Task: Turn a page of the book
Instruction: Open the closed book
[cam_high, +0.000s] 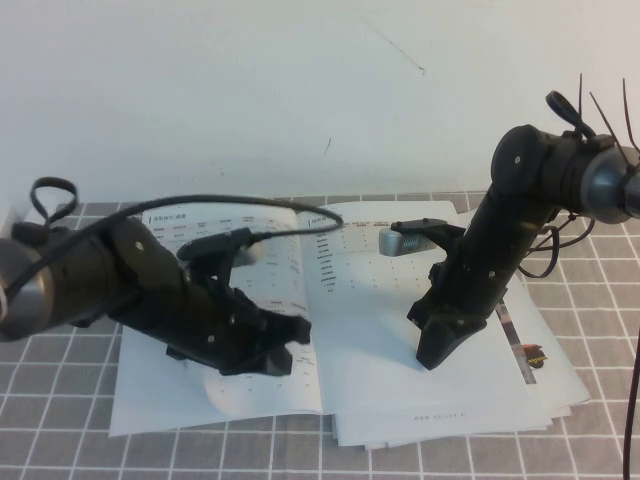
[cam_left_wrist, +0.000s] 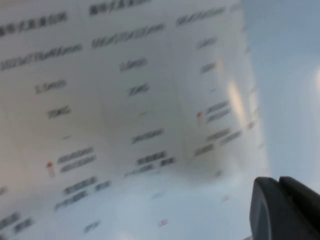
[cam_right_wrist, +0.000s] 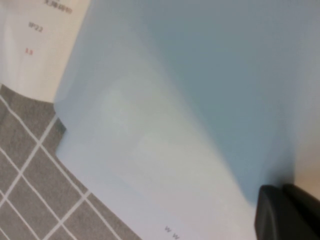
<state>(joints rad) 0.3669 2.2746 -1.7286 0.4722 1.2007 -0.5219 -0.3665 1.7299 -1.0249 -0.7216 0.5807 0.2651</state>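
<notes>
The high view looks down from a raised spot on the robot's own side, facing a white wall, and takes in the whole open book (cam_high: 330, 330) on the checked cloth (cam_high: 60, 420), with the left gripper (cam_high: 275, 345) low over the left-hand leaf and the right gripper (cam_high: 440, 335) low over the right-hand leaf. The left wrist view sits very near the paper, facing down onto a page (cam_left_wrist: 130, 110) of blurred tables, one dark fingertip (cam_left_wrist: 285, 210) at its corner. The right wrist view is equally near, facing a plain white leaf (cam_right_wrist: 190, 100), the book's edge and some cloth (cam_right_wrist: 35, 185). Both wrist views share book surface with the high view.
</notes>
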